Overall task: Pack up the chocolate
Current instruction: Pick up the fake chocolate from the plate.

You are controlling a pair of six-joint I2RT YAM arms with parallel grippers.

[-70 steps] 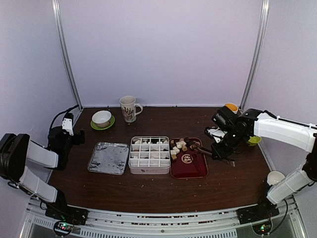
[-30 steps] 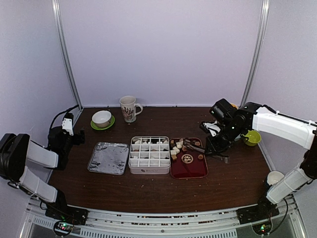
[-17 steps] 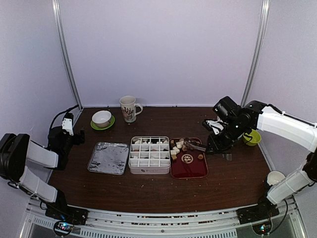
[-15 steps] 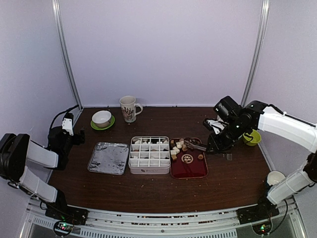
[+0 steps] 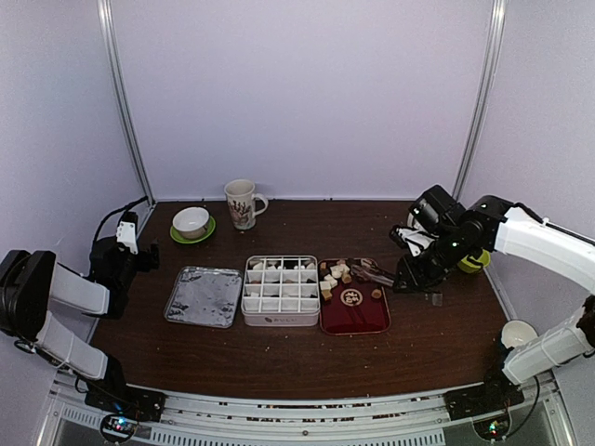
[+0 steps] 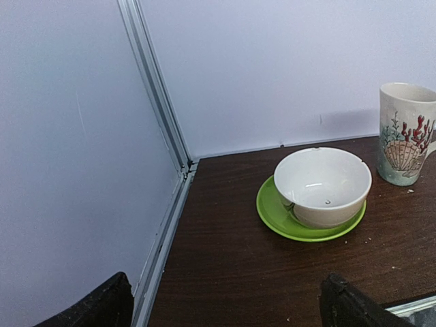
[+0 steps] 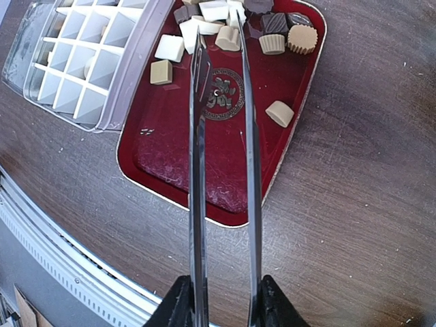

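Cream, tan and dark chocolate (image 5: 335, 273) (image 7: 225, 34) lies bunched at the far end of the dark-red tray (image 5: 361, 318) (image 7: 170, 163). One tan piece (image 7: 279, 113) sits apart near the tray's right rim. My right gripper (image 5: 410, 279) (image 7: 223, 303) is shut on metal tongs (image 5: 370, 271) (image 7: 197, 136), whose blades stand slightly apart with nothing between them, tips over the bunch. The white grid box (image 5: 280, 290) (image 7: 88, 61) left of the tray holds a few pieces. My left gripper (image 5: 138, 256) (image 6: 228, 306) is open over bare table at the far left.
A clear lid (image 5: 204, 295) lies left of the box. A shell-print mug (image 5: 242, 203) (image 6: 405, 133) and a white bowl on a green saucer (image 5: 191, 223) (image 6: 322, 185) stand at the back left. A green cup (image 5: 476, 261) sits behind my right arm, a white cup (image 5: 514, 333) at the right edge.
My right arm has drawn back to the right, and the tongs' blades have spread a little. The left arm has not moved.
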